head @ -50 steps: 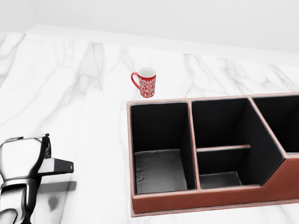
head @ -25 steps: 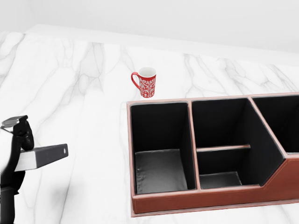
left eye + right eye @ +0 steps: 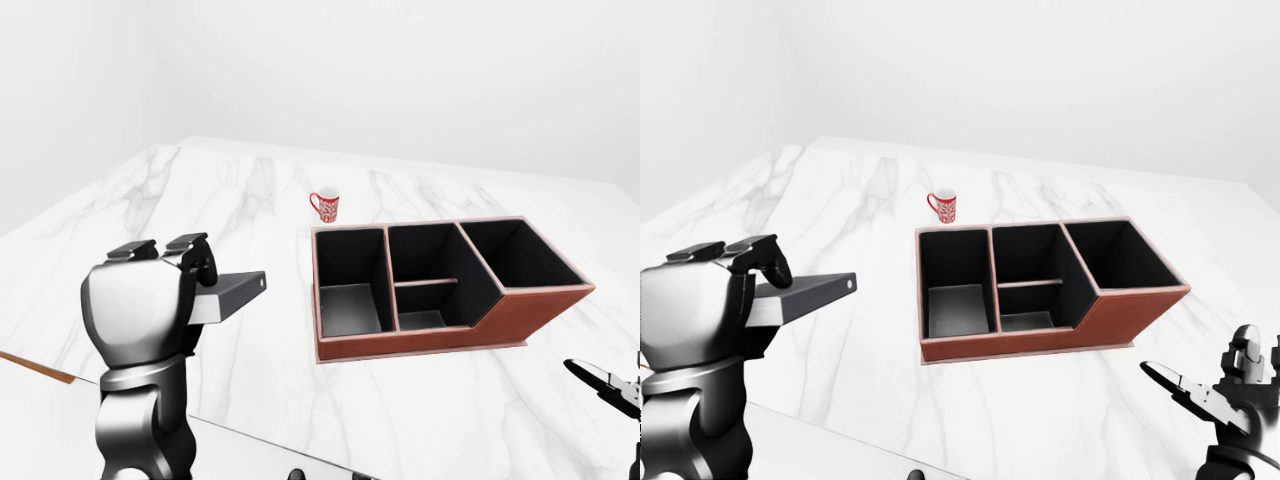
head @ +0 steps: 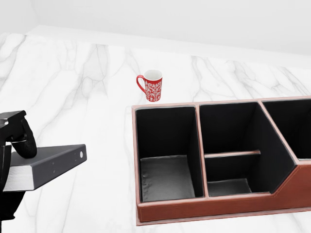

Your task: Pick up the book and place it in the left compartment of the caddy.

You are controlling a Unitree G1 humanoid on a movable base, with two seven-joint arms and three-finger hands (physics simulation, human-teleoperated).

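Observation:
My left hand (image 3: 168,285) is shut on the book (image 4: 48,165), a dark grey volume with white page edges, held flat and lifted above the marble counter (image 4: 87,97) at the left of every view. The book's free end points right, toward the caddy (image 4: 214,206), a brown leather box with black lining. Its left compartment (image 4: 165,177) stands apart from the book, to the right of it. My right hand (image 3: 1230,395) hangs at the lower right of the right-eye view, fingers spread, holding nothing.
A red patterned mug (image 4: 152,86) stands on the counter just above the caddy's left compartment in the head view. The caddy has a divided middle section (image 4: 231,155) and a larger right compartment (image 3: 515,255). A white wall rises beyond the counter.
My left hand has lifted the book and carried it right, toward the caddy; more of the book shows in the head view. The caddy and mug have not moved.

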